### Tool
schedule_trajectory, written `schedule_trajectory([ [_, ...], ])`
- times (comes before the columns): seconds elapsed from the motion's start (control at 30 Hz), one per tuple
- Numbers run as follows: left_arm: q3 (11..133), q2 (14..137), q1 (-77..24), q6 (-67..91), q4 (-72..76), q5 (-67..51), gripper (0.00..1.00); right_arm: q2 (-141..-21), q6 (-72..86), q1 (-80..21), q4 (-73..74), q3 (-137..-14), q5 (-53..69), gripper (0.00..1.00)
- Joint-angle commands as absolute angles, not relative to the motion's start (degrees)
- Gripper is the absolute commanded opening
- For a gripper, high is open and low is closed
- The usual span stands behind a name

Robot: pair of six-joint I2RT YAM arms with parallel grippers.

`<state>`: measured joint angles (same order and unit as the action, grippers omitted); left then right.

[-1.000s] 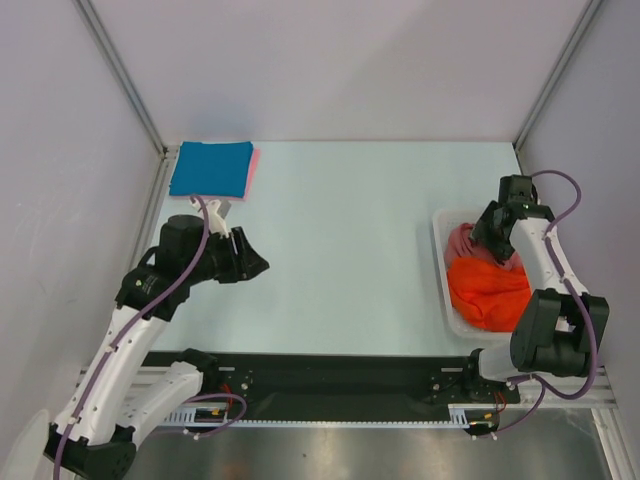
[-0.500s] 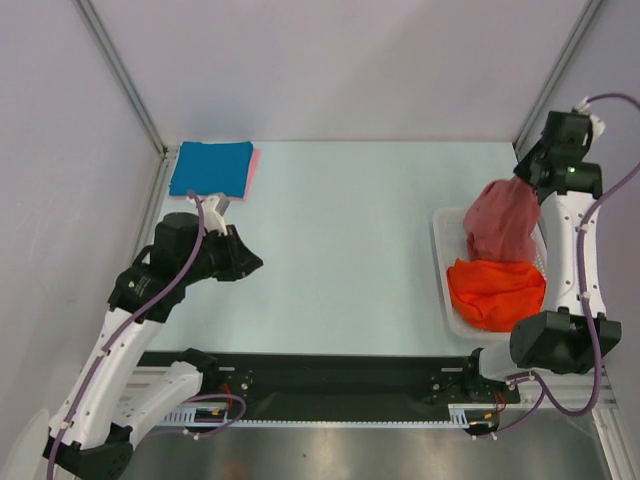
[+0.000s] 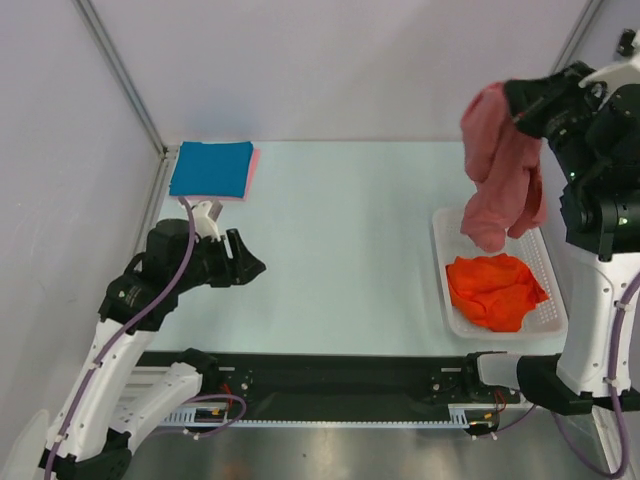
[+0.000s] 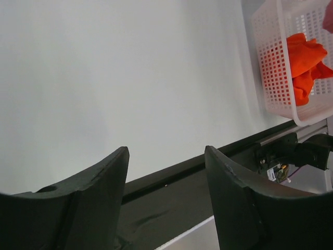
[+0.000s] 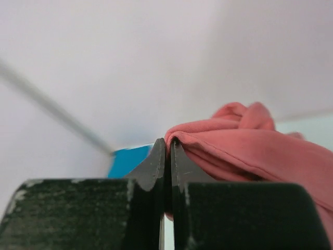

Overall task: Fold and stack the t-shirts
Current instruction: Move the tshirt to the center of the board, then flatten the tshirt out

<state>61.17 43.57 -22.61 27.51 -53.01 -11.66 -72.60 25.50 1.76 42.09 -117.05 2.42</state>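
Noted right gripper [image 5: 167,151] up high at right, jaws pinched tight on a fold of salmon shirt [image 3: 500,170]. Cloth hanging in air, lowest end over far part of basket [image 4: 270,57]; contact there not resolvable. Logged orange shirt [image 3: 495,290] bunched in basket. Saw left gripper [image 4: 166,156] over bare table [image 3: 340,220], jaws apart, nothing held. Found teal shirt [image 3: 211,168] folded at far left corner, atop pink shirt [image 3: 254,170] showing only as an edge.
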Motion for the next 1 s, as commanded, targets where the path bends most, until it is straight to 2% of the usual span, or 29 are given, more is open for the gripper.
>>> schedule_trajectory([
  [0.0, 65.74, 41.93, -22.94, 27.34, -55.01, -8.71, 0.67, -75.48, 28.91, -12.01, 36.29, -125.58, 9.06, 0.0],
  [0.07, 67.75, 41.75, -22.94, 27.07, -55.98, -6.86, 0.73, -76.81, 29.79, -18.69, 36.3, -129.54, 8.35, 0.0],
  [0.2, 71.45, 41.22, -22.94, 26.63, -58.88, -3.61, 0.76, -78.31, 28.92, -39.74, 34.99, -129.73, 1.51, 0.0],
  [0.3, 74.0, 39.56, -22.94, 26.81, -60.2, -1.67, 0.8, -79.71, 29.18, -45.95, 35.33, -127.36, -1.15, 0.01],
  [0.33, 74.44, 39.2, -22.94, 26.89, -60.47, -1.32, 0.81, -80.06, 29.18, -46.14, 35.51, -125.96, -0.97, 0.04],
  [0.43, 75.06, 37.53, -22.94, 27.51, -61.17, -1.4, 0.84, -81.12, 30.23, -43.53, 36.56, -117.62, -1.24, 0.29],
  [0.47, 74.62, 37.09, -22.94, 27.6, -61.17, -1.84, 0.86, -81.91, 30.76, -42.03, 37.08, -112.9, 1.03, 0.48],
  [0.5, 74.18, 37.18, -22.94, 27.6, -61.26, -2.98, 0.88, -83.13, 31.28, -39.66, 40.31, -111.72, 2.53, 0.71],
  [0.57, 72.87, 37.53, -22.94, 27.6, -61.78, -4.04, 0.92, -86.46, 28.15, -35.43, 43.66, -108.83, 3.17, 0.79],
  [0.67, 71.11, 40.07, -22.94, 27.6, -64.23, -5.19, 0.95, -88.15, 25.41, -32.7, 54.38, -104.6, 1.67, 0.85],
  [0.73, 69.45, 40.78, -22.94, 28.04, -64.95, -4.75, 0.94, -85.88, 22.95, -34.0, 56.6, -96.98, 2.71, 0.85],
  [0.9, 68.47, 39.73, -22.94, 29.27, -62.32, -5.88, 0.94, -76.65, 32.82, -47.0, 39.94, -68.63, 13.51, 0.8],
  [0.97, 68.9, 40.16, -22.94, 29.88, -61.88, -6.15, 0.93, -76.55, 37.16, -54.27, 30.91, -62.95, 16.61, 0.77],
])
